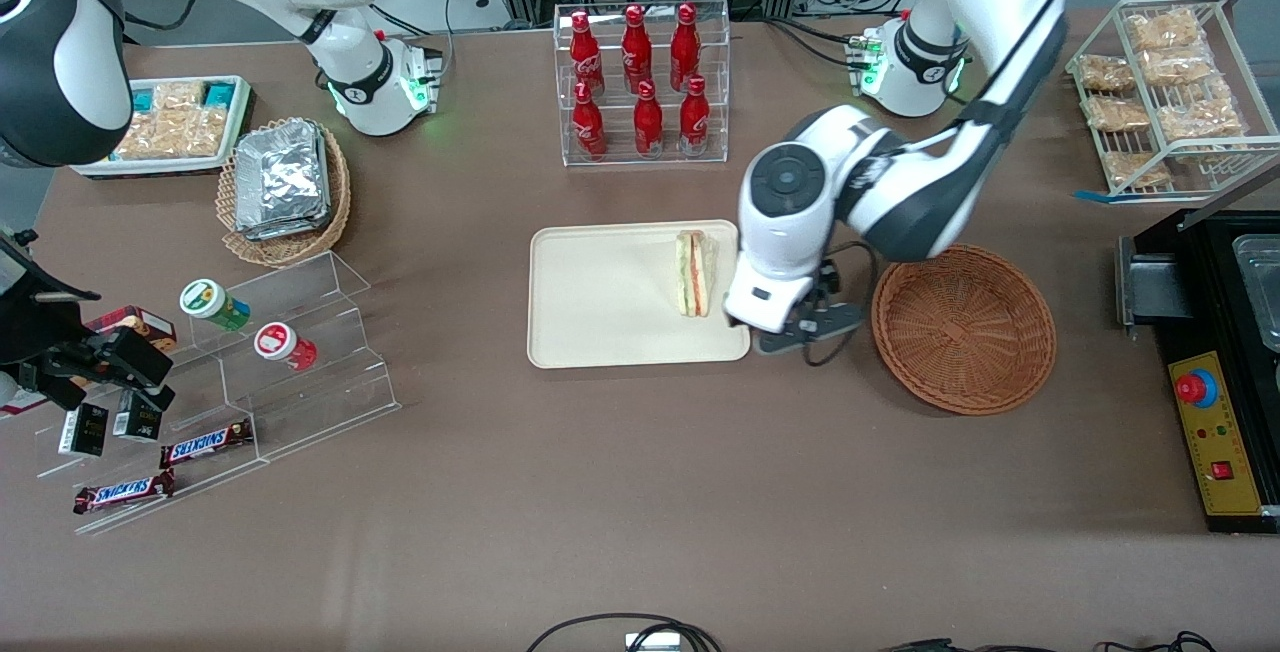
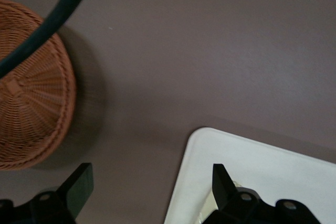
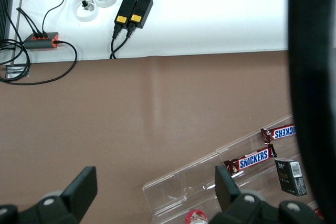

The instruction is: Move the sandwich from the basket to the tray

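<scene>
Because the sandwich (image 1: 694,273) is already resting on the tray (image 1: 600,302), by the rim nearest the basket (image 1: 963,328), the claw (image 2: 149,192) is hanging spread and empty over that rim, well above the bench (image 2: 210,51). The wedge is standing on edge, its long axis running toward the front camera, filling stripes facing up.

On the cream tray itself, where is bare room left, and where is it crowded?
The flat cream-beige rectangular tray is bare across its parked-arm half. Its crowded edge holds the triangular white-bread sandwich, with the open gripper beside it, toward the empty round reddish-brown wicker basket.
</scene>
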